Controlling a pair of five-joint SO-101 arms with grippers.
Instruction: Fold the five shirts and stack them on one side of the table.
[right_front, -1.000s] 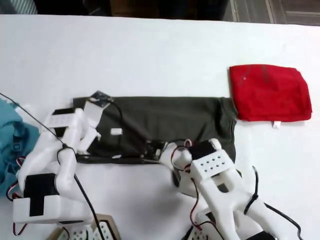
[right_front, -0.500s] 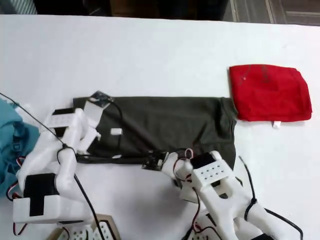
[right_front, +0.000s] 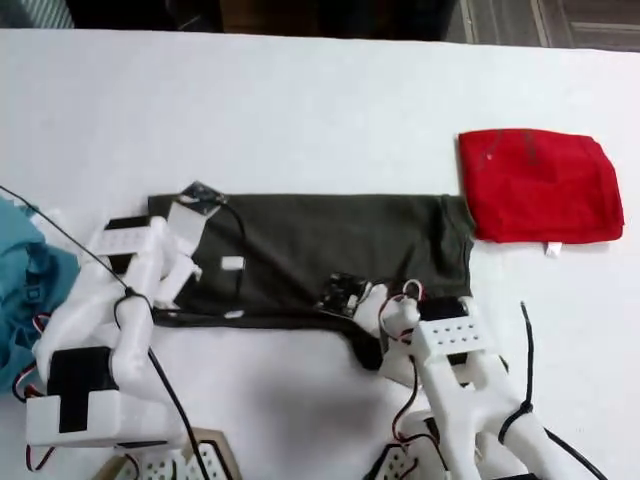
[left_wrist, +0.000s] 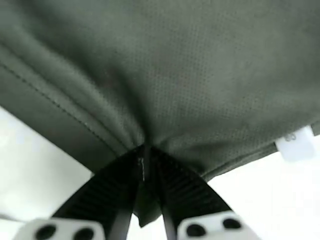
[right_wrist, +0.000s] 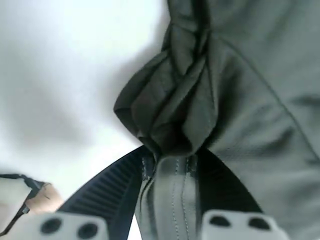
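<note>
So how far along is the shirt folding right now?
Done: one red shirt lies folded on the right. In hand: the dark shirt lies spread, left gripper and right gripper shut on its near edge. Left: a teal heap on the far left, unfolded.

In the high view the white table (right_front: 320, 100) is lit brightly and evenly, its surface being nearly washed out, and only faint, soft-edged shadows are seen under the arms. In the right wrist view a broad grey shadow is cast on the table beside the bunched dark shirt (right_wrist: 175, 110). In the left wrist view the cloth's folds are softly shaded, and the left hand (left_wrist: 145, 159) is plainly lit.
</note>
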